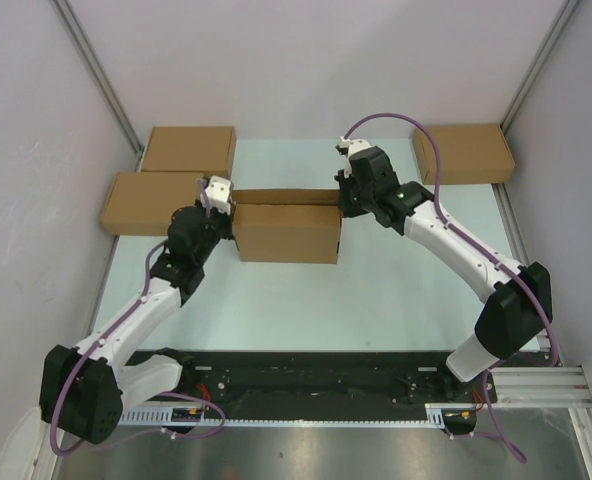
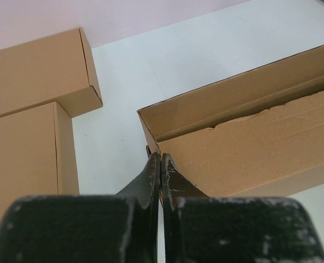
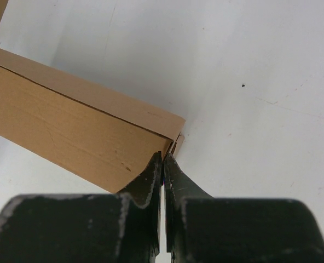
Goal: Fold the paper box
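Top view with the two wrist views, read from the near edge outward. At 6 o'clock we see the black mounting rail (image 1: pixel 306 385), from which both arms reach over the pale table (image 1: pixel 306 310). The paper box (image 1: pixel 286 232) lies at the centre of the table with its long axis running from 9 to 3 o'clock. It is already raised into a shallow rectangular shape. In the left wrist view we see a broad panel with a ragged edge lying just in front of a long wall. The left gripper (image 2: pixel 160 159) meets the box at its 9 o'clock end, with its jaws pressed together and its tips touching the end corner. The right gripper (image 3: pixel 162 158) meets the 3 o'clock end in the same way, with its jaws together and its tips against the corner, beside a small projecting tab. We cannot tell whether either pair pinches a sliver of cardboard. Beyond the paper box, toward 10 o'clock, we find the nearer left carton (image 1: pixel 151 203), with the farther left carton (image 1: pixel 188 150) touching it at about 11 o'clock. The right carton (image 1: pixel 463 153) lies toward 2 o'clock, well apart from the others.
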